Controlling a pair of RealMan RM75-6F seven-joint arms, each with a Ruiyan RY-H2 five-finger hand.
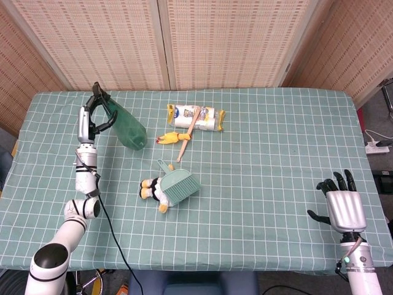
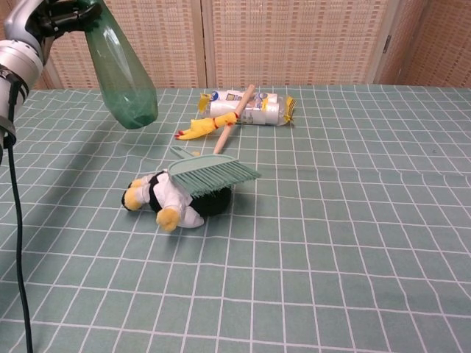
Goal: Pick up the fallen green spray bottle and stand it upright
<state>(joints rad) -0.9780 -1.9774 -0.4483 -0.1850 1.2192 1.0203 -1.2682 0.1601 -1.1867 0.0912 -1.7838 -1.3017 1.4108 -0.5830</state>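
The green spray bottle (image 1: 126, 127) (image 2: 121, 73) hangs in the air over the table's far left, tilted with its base down and to the right and its dark nozzle up by the hand. My left hand (image 1: 97, 109) (image 2: 51, 16) grips it near the neck. In the chest view the bottle's base sits clear above the cloth. My right hand (image 1: 341, 200) hovers at the near right edge of the table, fingers spread, holding nothing; the chest view does not show it.
A penguin plush (image 1: 153, 191) (image 2: 165, 202) lies under a green dustpan brush (image 1: 180, 185) (image 2: 210, 174) mid-table. Behind it are a rubber chicken (image 1: 171, 137), a wooden stick (image 1: 188, 132) and a wrapped pack (image 1: 196, 117). A black cable (image 2: 18, 243) hangs from the left arm.
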